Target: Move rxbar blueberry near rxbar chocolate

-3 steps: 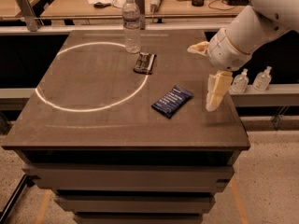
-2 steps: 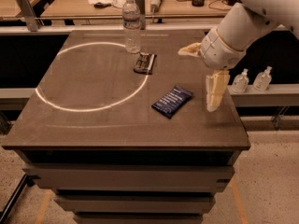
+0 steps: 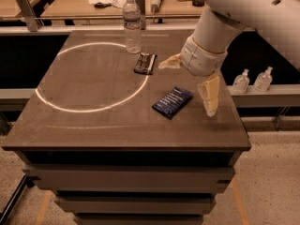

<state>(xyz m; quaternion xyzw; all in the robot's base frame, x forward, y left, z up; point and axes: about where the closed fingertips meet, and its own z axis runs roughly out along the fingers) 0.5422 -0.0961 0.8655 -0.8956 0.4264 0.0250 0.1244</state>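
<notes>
The rxbar blueberry (image 3: 172, 102), a dark-blue wrapper with pale lettering, lies flat on the brown table (image 3: 93, 121), right of centre. The rxbar chocolate (image 3: 145, 63), a blackish wrapper, lies further back near the table's middle, just in front of the water bottle. My gripper (image 3: 190, 86) hangs above the table's right side, just right of and above the blue bar. It is open and empty: one tan finger (image 3: 169, 63) points left toward the chocolate bar, the other (image 3: 210, 94) points down to the right of the blue bar.
A clear water bottle (image 3: 132, 25) stands at the table's back middle. A bright ring of light (image 3: 47, 100) lies on the left half of the tabletop. Two small white bottles (image 3: 253, 80) stand on a ledge to the right. A cluttered desk (image 3: 70, 3) is behind.
The arm and gripper have shifted a little to the left, closer over the blue bar. Both bars and the bottle have not moved.
</notes>
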